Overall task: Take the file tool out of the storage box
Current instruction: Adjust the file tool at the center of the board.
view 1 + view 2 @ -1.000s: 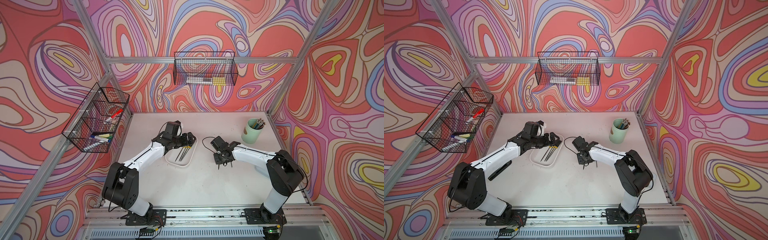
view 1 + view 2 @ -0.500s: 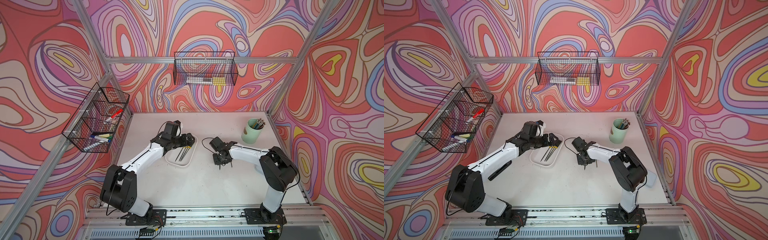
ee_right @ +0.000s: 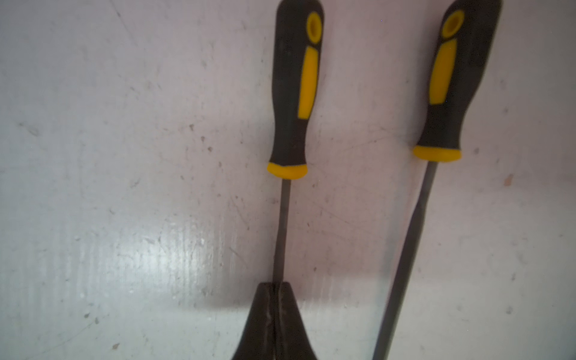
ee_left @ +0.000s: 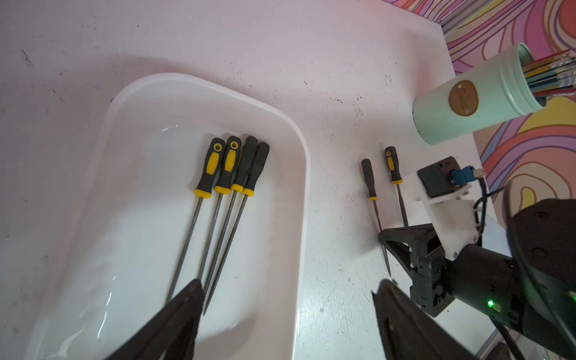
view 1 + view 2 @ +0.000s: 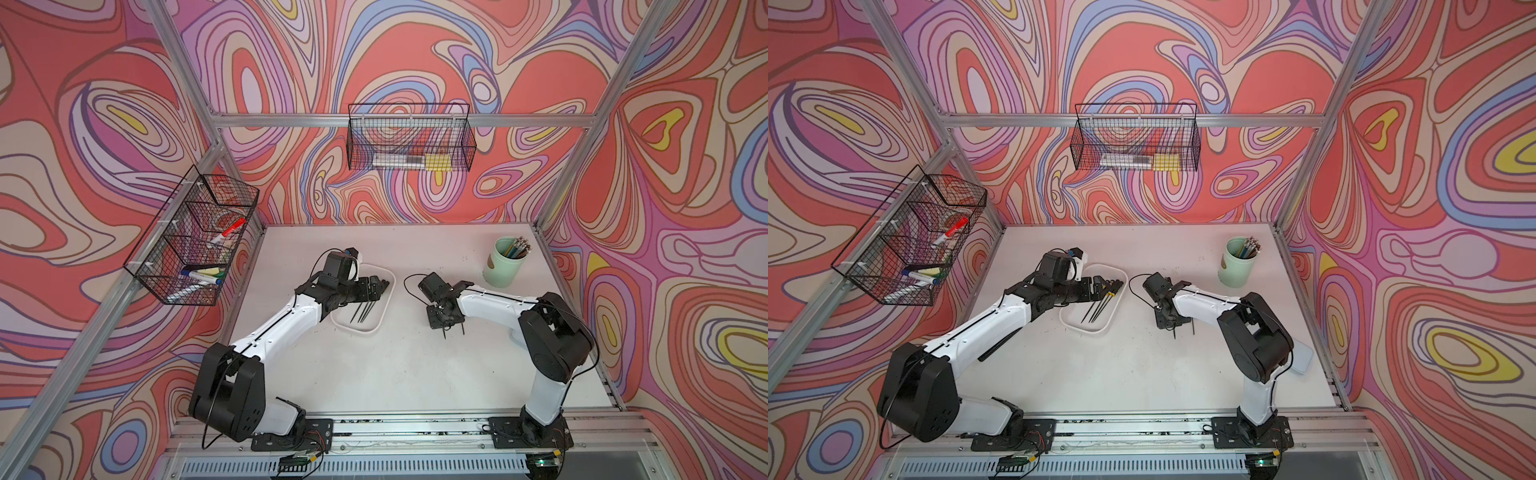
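Top views, storage box [image 5: 376, 328]: white tray on the table [image 5: 374, 374], partly under the left arm's wrist. Dark files lie inside, their count hard to read.
Top views, left gripper [image 5: 1100, 286]: over the box end where the handles lie. Its finger gap is too small to judge in both top views.
Top views, right gripper [image 5: 444, 322]: pointed down at the table beside the box, apart from it. What lies under it is mostly hidden.
Left wrist, 4 boxed files [image 4: 230, 174]: side by side in the box, handles together, some tips hidden behind 1 finger.
Left wrist, left fingers [image 4: 180, 314]: spread wide, holding nothing, both cut off by the frame edge.
Left wrist, 2 loose files [image 4: 371, 184]: on the table outside the box, near the pencil cup [image 4: 467, 103]. The right gripper partly hides their shafts.
Right wrist, right fingers [image 3: 265, 314]: pressed together on the pinched file [image 3: 290, 93], whose shaft runs into their seam; blurred.
Right wrist, second loose file [image 3: 448, 93]: just beside it, not touching, tip cut off by the frame edge.
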